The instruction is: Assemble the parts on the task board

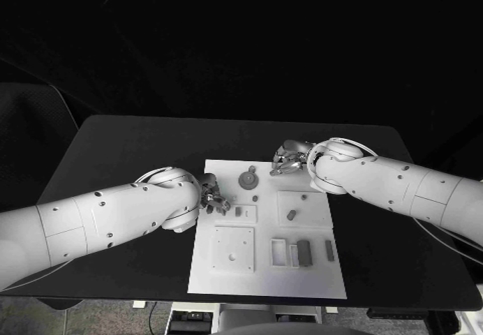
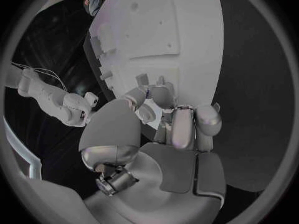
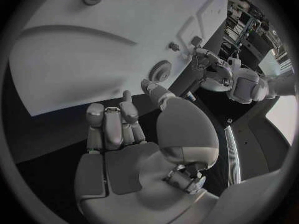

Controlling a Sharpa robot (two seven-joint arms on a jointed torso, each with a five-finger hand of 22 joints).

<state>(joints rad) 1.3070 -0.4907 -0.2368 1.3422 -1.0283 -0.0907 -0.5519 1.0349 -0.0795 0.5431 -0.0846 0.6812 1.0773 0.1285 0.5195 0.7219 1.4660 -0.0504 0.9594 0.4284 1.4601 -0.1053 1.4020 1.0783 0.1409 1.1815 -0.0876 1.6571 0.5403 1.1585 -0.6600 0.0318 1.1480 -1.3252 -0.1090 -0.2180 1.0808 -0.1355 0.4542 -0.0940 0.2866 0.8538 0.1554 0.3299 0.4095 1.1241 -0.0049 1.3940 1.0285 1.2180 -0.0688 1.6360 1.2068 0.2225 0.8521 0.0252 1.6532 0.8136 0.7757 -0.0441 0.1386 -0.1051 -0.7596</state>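
Head view: task board (image 1: 264, 279) mid-tabletop (image 1: 131, 146), grey parts (image 1: 291, 215) scattered on it; left robot hand (image 1: 213, 197) at board's left edge, right robot hand (image 1: 289, 158) at far edge near round part (image 1: 248, 180).
Left wrist view: fingers (image 2: 182, 127) curled, possibly pinching small part, cannot tell.
Right wrist view: fingers (image 3: 112, 127) curled in, nothing held.

Place: a robotics lab or test room.
Evidence: a black desk (image 1: 131, 150) against dark surroundings, a white task board (image 1: 266, 279) on it, and monitors (image 3: 249, 22) on benches behind.

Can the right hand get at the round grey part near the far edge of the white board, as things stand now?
Probably yes. The right hand hovers at the task board far edge, just beside the round part, with bare board between them.
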